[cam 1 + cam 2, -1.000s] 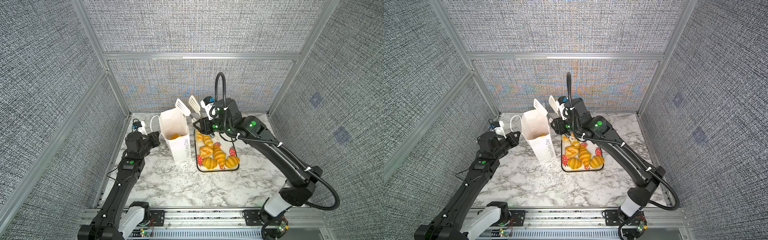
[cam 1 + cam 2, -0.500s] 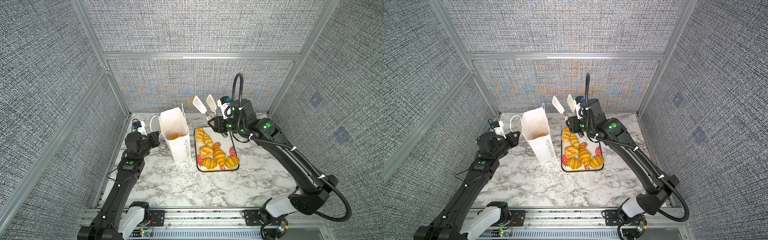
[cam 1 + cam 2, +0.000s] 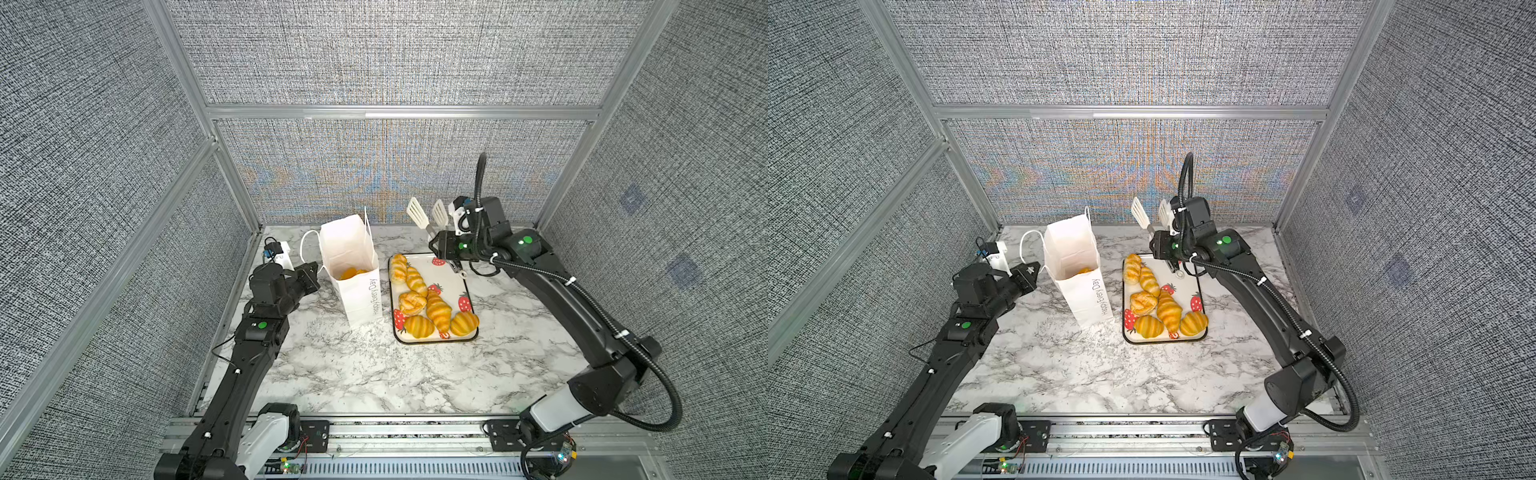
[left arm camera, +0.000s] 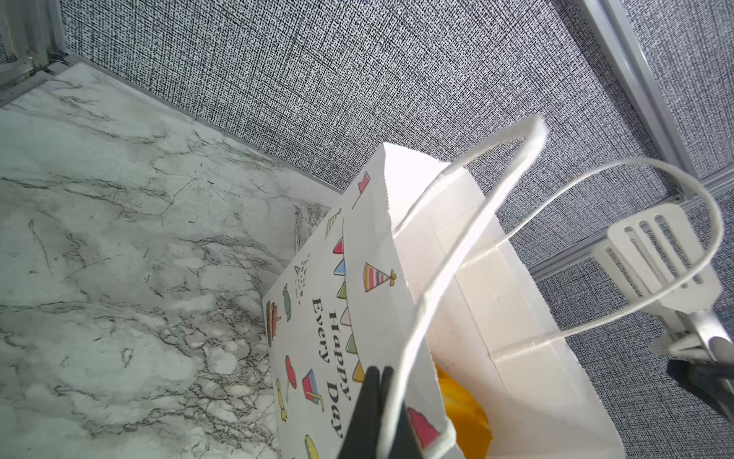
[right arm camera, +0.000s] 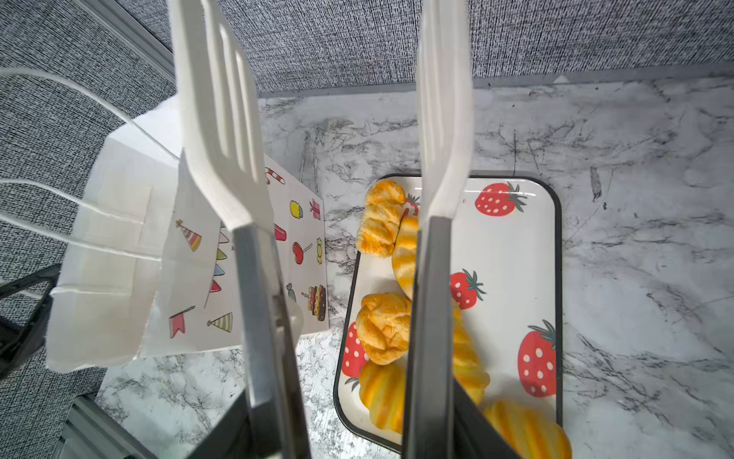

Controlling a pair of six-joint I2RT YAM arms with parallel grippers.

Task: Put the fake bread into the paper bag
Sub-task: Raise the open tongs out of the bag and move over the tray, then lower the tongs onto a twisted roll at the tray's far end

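Bread (image 3: 438, 309) prob. under R end effector (image 3: 441, 245)

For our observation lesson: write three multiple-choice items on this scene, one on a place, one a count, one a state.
1. Where is the paper bag relative to the tray? A) on it B) standing beside it, to its left in both top views C) flat behind it
2. How many fake bread pieces lie on the tray? A) three B) six C) nine
3. How are the tongs in the right end effector? A) blades apart, empty B) clamped on bread C) lying inside the bag
Key: 1B, both top views show it standing left of the tray; 2B, six count out in a top view; 3A, the right wrist view shows nothing between the blades.
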